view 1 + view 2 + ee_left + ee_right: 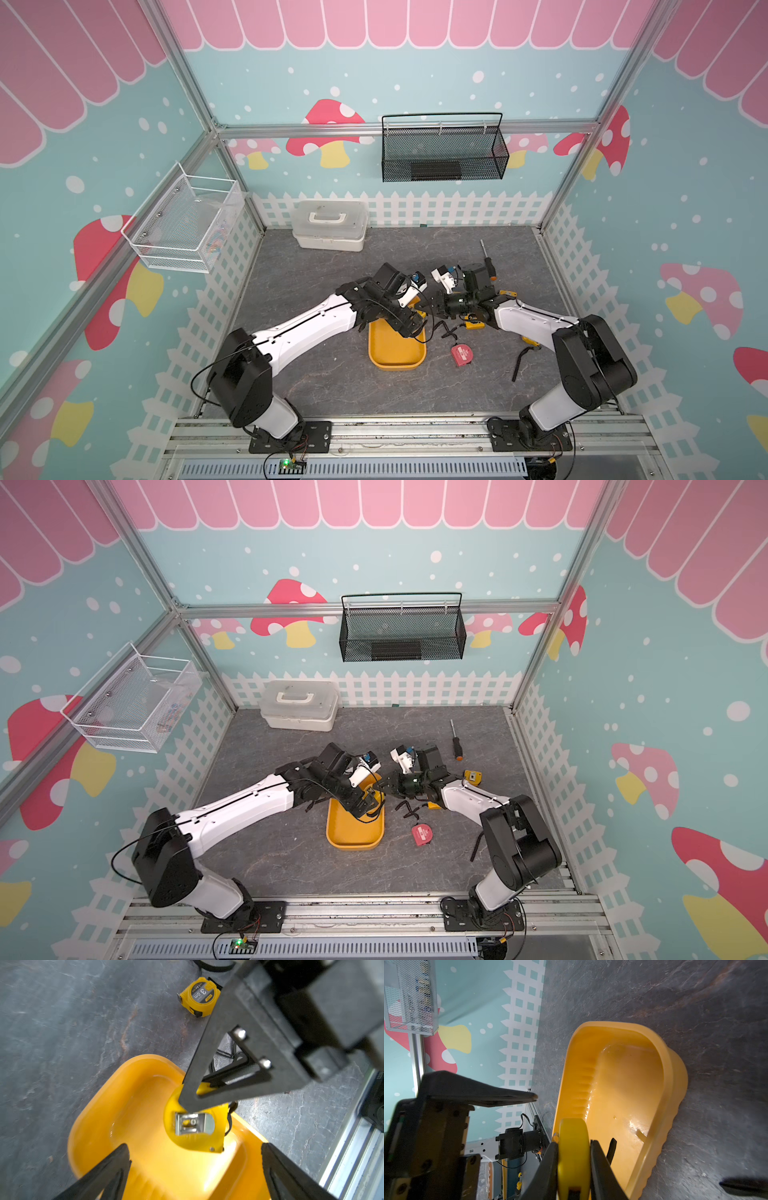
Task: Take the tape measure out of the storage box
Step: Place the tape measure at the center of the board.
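The yellow tape measure (195,1126), metal belt clip showing, stands on edge over the far end of the storage box (397,353), pinched by the right gripper (574,1142). The shallow yellow box lies flat.

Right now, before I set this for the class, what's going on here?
The right gripper is shut on a yellow tape measure, holding it over the yellow storage box. The left gripper hangs open, clear of it. It is not yet set down outside; a second yellow tape and a red tape lie on the table.
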